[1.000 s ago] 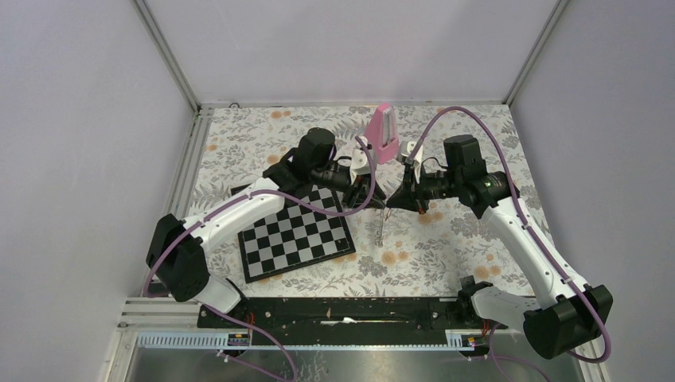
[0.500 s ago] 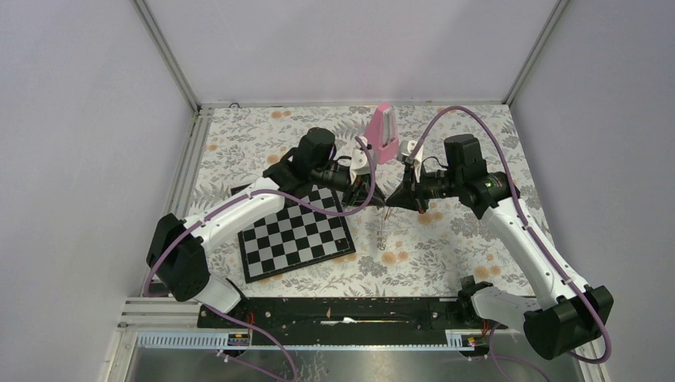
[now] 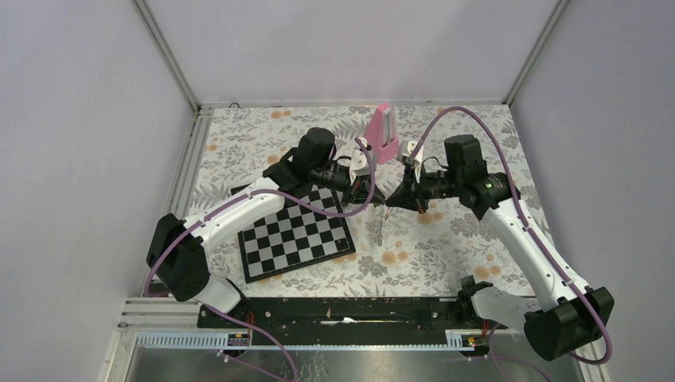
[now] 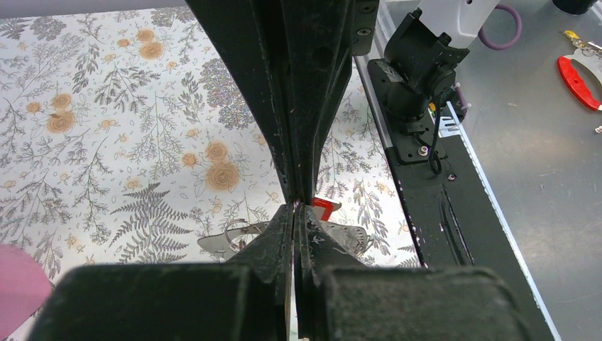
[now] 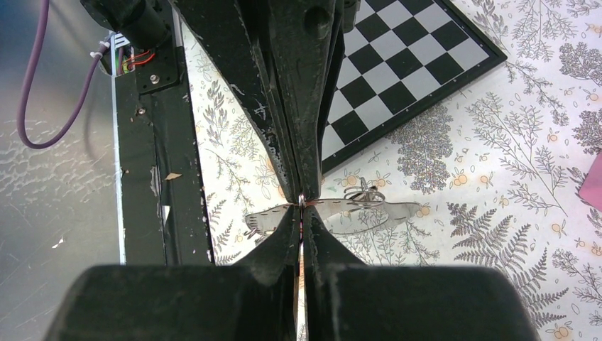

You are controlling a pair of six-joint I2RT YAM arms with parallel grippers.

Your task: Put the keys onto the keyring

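My left gripper [image 3: 374, 195] and right gripper [image 3: 396, 199] meet tip to tip above the flowered mat, both shut. The keyring [image 3: 380, 231], a pale translucent loop with a small metal coil [image 5: 362, 193], hangs down from where they meet. In the right wrist view my right gripper [image 5: 302, 204] pinches the keyring's [image 5: 397, 211] edge. In the left wrist view my left gripper [image 4: 296, 207] is shut at the same spot. The red key's head [image 4: 323, 207] pokes out beside its tips, with the keyring [image 4: 213, 244] behind. The dark-silver key cannot be made out.
A chessboard [image 3: 294, 235] lies to the left below the left arm. The tall pink metronome [image 3: 382, 131] stands just behind the grippers. The black base rail [image 3: 342, 310] runs along the near edge. A red-handled tool [image 4: 578, 78] lies on the metal surface beyond it.
My left gripper has closed; my right gripper stays shut, and they are still tip to tip. The hanging keyring has swayed slightly; apart from the left gripper's closing, nothing else has moved.
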